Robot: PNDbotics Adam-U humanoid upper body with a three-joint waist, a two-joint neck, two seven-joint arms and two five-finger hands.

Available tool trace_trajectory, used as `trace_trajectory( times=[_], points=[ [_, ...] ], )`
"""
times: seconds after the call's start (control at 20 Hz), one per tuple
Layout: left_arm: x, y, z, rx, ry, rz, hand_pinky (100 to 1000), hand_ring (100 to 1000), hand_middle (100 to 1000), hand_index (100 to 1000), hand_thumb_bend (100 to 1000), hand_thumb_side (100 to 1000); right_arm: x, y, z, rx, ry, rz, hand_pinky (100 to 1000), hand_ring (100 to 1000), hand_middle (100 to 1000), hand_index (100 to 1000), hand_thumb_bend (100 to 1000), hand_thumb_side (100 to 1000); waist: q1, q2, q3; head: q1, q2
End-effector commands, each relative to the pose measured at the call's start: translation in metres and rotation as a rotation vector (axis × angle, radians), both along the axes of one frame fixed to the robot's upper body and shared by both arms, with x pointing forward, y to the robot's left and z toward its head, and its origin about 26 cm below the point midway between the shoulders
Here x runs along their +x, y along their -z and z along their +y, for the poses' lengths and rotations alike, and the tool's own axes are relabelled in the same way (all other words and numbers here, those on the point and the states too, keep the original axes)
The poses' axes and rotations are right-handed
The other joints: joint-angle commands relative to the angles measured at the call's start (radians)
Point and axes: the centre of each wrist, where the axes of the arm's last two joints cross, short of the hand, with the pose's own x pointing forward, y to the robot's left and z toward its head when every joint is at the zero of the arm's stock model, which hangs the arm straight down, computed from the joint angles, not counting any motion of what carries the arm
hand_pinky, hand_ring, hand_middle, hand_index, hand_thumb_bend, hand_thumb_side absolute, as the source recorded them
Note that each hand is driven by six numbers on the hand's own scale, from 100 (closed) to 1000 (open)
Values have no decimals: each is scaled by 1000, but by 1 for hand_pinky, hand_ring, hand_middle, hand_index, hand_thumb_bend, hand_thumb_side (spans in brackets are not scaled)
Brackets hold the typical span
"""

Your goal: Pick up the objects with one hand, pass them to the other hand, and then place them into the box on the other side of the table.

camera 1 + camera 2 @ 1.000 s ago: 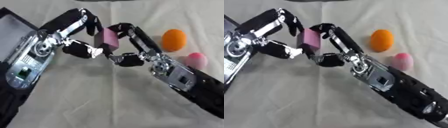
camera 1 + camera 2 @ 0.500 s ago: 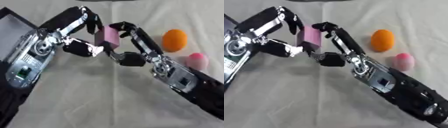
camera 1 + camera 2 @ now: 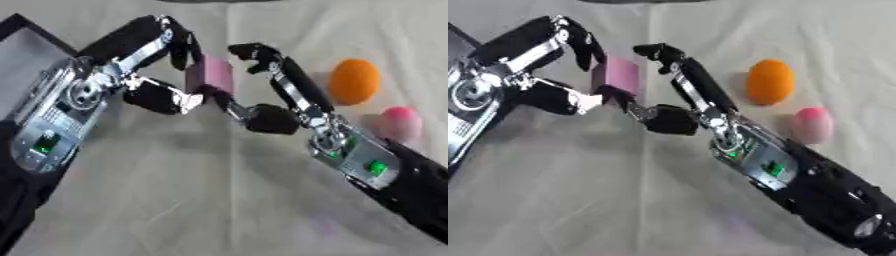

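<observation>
A pink block (image 3: 210,75) hangs above the cloth between my two hands. My left hand (image 3: 131,45) comes in from the left and pinches the block, fingers over its top left and thumb (image 3: 171,100) at its lower left edge. My right hand (image 3: 267,117) reaches in from the lower right. Its fingers (image 3: 293,87) stand a little apart from the block's right side, and its thumb lies close under the block's bottom edge. An orange ball (image 3: 353,81) and a pink rounded thing (image 3: 401,123) lie on the cloth at the right.
A dark-rimmed box (image 3: 26,27) with a grey inside sits at the far left, partly behind my left forearm. Pale creased cloth (image 3: 201,200) covers the table.
My right hand's fingers have drawn slightly away from the pink block, which stays in my left hand's pinch. Both arms sit almost where they were.
</observation>
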Motion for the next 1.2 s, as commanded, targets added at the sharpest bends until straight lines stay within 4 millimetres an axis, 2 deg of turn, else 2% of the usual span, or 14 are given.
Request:
trace_trajectory(
  times=[0.05,0.15,0.2,0.25,0.55,0.9,1.2],
  points=[
    [4,-9,9,-13,-31,-13,730,501,400,413,170,100,-3,-7,0,-13,-6,-38,763,881,850,910,367,578,6,-34,-5,11,0],
    [7,-9,12,-20,-43,-9,730,499,398,411,167,100,-4,-4,0,-24,-9,-38,765,882,852,911,370,576,5,-40,-9,18,5],
    [8,-10,14,-26,-49,-8,730,499,398,411,134,100,-4,-2,0,-30,-11,-37,766,882,852,911,395,570,5,-43,-12,21,7],
    [9,-11,17,-33,-56,-6,730,498,398,411,163,100,-5,0,1,-38,-15,-33,767,882,853,911,372,574,5,-47,-15,25,10],
    [17,-15,38,-74,-123,-6,730,499,399,412,170,100,-9,12,1,-67,-3,-14,765,881,852,908,365,551,12,-64,-26,38,20],
    [19,-27,63,-96,-171,-31,726,502,400,415,191,100,-10,14,-4,-52,28,-7,764,877,848,902,358,531,23,-73,-20,34,27],
    [17,-32,78,-95,-196,-41,722,505,401,423,211,100,-11,17,-8,-50,54,-2,764,876,848,901,355,530,26,-78,-10,52,37]
  ],
)
